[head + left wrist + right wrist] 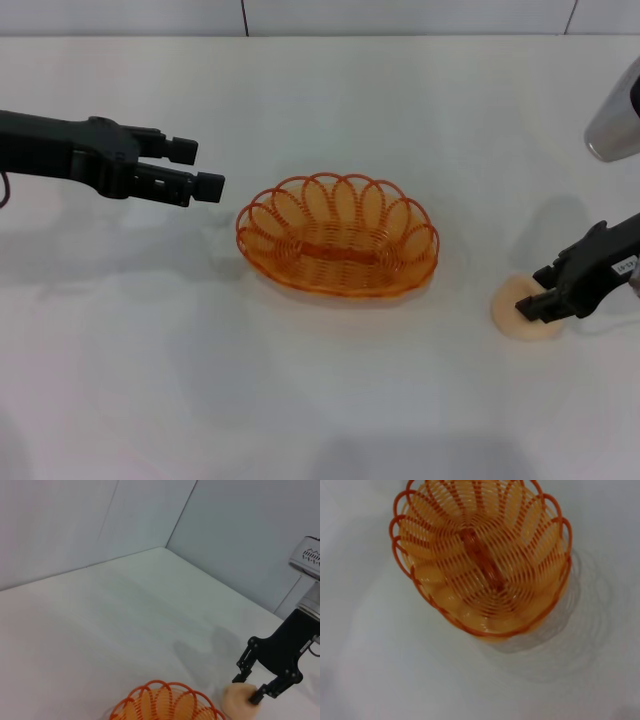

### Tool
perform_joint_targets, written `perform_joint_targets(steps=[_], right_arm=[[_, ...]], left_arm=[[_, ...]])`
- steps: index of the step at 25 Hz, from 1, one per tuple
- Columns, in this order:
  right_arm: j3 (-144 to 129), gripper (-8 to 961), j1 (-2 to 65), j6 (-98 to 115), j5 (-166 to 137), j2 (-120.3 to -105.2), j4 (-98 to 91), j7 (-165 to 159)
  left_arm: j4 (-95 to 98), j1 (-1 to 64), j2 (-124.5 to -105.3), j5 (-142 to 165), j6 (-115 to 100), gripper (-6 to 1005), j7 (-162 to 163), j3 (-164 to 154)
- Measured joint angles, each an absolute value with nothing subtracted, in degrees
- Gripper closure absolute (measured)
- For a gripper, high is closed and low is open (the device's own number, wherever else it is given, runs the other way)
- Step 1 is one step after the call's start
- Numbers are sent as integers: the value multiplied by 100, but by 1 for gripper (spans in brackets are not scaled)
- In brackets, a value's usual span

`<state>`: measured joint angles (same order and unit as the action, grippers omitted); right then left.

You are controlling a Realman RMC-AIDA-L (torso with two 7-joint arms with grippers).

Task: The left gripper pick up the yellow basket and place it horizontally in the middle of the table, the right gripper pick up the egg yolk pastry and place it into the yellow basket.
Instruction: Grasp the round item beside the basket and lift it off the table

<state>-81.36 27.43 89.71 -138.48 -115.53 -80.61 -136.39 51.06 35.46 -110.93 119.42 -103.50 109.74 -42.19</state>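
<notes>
The yellow basket (338, 236) lies lengthwise across the middle of the white table (330, 90), empty. It also shows in the right wrist view (482, 560) and at the edge of the left wrist view (165, 705). My left gripper (200, 168) is open and empty, hovering just left of the basket, apart from it. The egg yolk pastry (512, 308) sits on the table to the right of the basket. My right gripper (535, 295) is down at the pastry with its fingers spread over it, as the left wrist view shows (250, 687); the pastry (235, 700) rests on the table.
A grey wall (400, 15) runs along the table's far edge. The right arm's silver body (615, 120) hangs above the table's right side.
</notes>
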Motion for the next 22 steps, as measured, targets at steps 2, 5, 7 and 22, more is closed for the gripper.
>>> perform_joint_targets(steps=[2, 5, 7, 22], right_arm=[[-8131, 346, 2743, 8971, -13851, -11547, -8061, -13656], [-8130, 485, 2742, 8969, -13852, -11543, -8061, -13674], [-8130, 622, 2743, 8966, -13852, -11541, -8061, -13676], [-7961, 878, 2804, 9089, -13776, -11545, -8617, -13842]], left_arm=[[5106, 3545, -11104, 11943, -10345, 106, 10975, -4219], [5106, 3543, -11121, 11948, -10311, 106, 10976, -4218], [5104, 3542, -11123, 11954, -10293, 106, 10977, -4218], [5098, 3542, -11144, 12010, -10225, 105, 10978, -4193]])
